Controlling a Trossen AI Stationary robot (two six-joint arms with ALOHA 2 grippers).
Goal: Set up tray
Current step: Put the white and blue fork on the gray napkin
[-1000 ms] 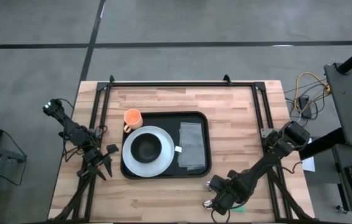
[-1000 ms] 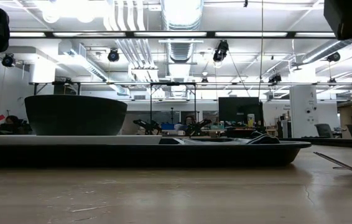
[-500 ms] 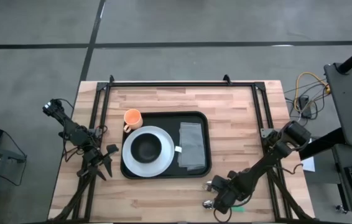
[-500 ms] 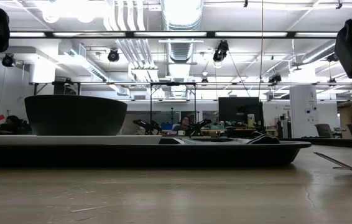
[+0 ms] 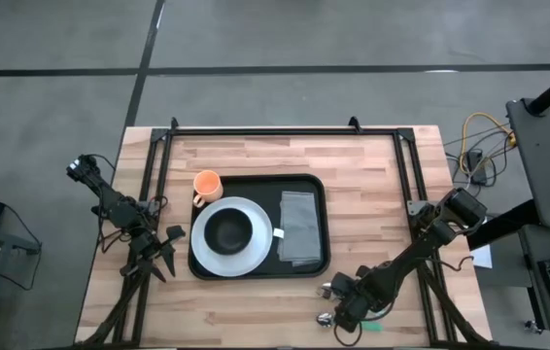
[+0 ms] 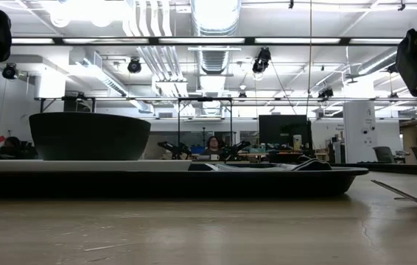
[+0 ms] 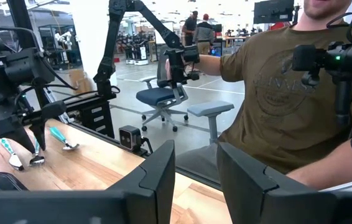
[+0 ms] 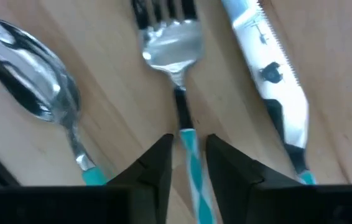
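Observation:
The black tray lies mid-table. On it stand a white plate with a black bowl, and a folded grey napkin lies beside them. An orange cup stands at the tray's far left corner. My right gripper is low over the cutlery at the table's near edge. In its wrist view the open right gripper straddles the striped handle of the fork, between a spoon and a knife, all flat on the wood. My left gripper waits open at the table's left edge. My right gripper comes down from above with one finger on each side of the fork's handle, just behind the neck, and the fingers lie across it. The fork lies flat on the table. Whether the fingers touch the handle, I cannot tell.
A black frame rail runs round the table's far and side edges. Bare wood lies right of the tray and along the near edge. A person sits beyond the table in the left wrist view. The tray and bowl fill the low view.
In the low view my right arm has come down a little. The tray, the plate, the bowl, the cup and the cutlery have stayed put.

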